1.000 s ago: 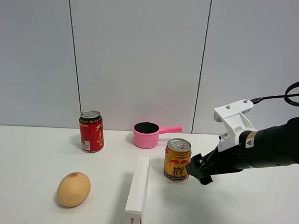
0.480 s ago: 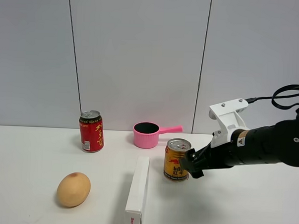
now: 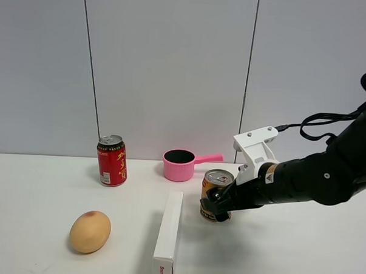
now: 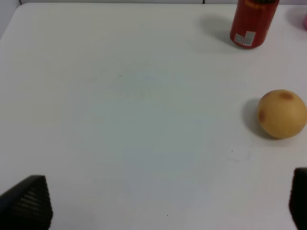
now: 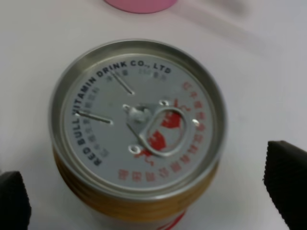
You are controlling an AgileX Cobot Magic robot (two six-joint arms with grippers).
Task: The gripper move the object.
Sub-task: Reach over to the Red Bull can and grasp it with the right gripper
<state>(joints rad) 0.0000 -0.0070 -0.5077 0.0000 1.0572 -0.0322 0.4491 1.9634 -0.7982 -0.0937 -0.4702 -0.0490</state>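
The gold-yellow can (image 3: 219, 178) stands upright on the white table, just right of the middle. My right gripper (image 3: 215, 206) reaches in from the right, and its black fingers sit on either side of the can's lower body. In the right wrist view the can's silver top (image 5: 136, 124) lies between the two fingertips (image 5: 287, 182), with a gap at each side, so the gripper is open around it. My left gripper (image 4: 163, 206) is open and empty over bare table. It is out of the exterior view.
A taller red can (image 3: 112, 160) stands at the back left and also shows in the left wrist view (image 4: 253, 21). A pink pot (image 3: 180, 164) is behind the gold can. A tan round fruit (image 3: 90, 231) lies front left. A white box (image 3: 169, 233) stands left of the gold can.
My right gripper has moved left, from beside the can's right side to straddling it. The can has not moved.
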